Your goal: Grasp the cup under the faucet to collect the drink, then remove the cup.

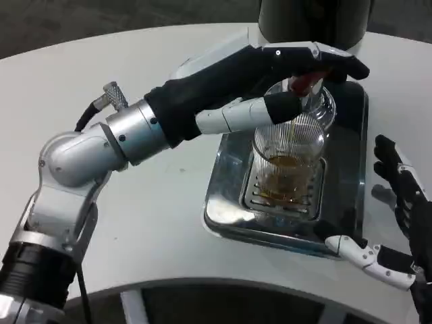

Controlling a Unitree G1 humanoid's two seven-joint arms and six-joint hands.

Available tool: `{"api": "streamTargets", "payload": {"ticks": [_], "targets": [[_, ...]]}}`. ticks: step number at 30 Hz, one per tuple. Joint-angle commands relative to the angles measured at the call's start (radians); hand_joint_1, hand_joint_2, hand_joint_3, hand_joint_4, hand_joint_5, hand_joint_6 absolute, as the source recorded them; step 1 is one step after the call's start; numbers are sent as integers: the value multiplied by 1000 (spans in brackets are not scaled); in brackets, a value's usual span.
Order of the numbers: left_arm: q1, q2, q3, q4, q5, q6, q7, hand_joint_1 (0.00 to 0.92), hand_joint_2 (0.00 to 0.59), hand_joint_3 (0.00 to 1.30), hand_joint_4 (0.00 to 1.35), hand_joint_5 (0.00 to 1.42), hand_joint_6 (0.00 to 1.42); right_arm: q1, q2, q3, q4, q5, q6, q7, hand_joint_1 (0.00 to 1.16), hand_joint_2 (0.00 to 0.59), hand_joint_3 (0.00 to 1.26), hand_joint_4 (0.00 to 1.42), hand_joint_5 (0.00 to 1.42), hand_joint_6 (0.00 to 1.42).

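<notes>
Dispenser body cut off by top edge; upper part unseen. Left hand covers most of the red faucet lever, so the contact there can't be made out. Right hand cut by right and bottom edges; wrist and forearm out of frame. Left arm's lower segment runs off bottom-left corner. Table cropped on both sides.

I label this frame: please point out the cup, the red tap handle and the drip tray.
cup (289, 152), head view, ribbed glass wall.
red tap handle (305, 84), head view, red lever.
drip tray (226, 216), head view, left rim.
</notes>
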Motion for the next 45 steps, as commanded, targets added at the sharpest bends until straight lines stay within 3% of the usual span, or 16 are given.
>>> {"api": "streamTargets", "payload": {"ticks": [1, 24, 45], "targets": [[54, 23, -36, 31, 67, 28, -30, 0, 33, 329, 191, 223, 59, -64, 14, 15, 87, -12, -48, -46, 916, 158, 74, 62, 75, 160], [36, 18, -44, 63, 78, 7, -17, 0, 33, 330, 200, 223, 58, -264, 47, 62, 345, -30, -109, -149, 920, 150, 63, 77, 86, 161], [27, 21, -46, 97, 83, -14, -5, 0, 35, 336, 200, 224, 58, -404, 59, 76, 524, -19, -131, -176, 889, 145, 43, 52, 54, 133]]}}
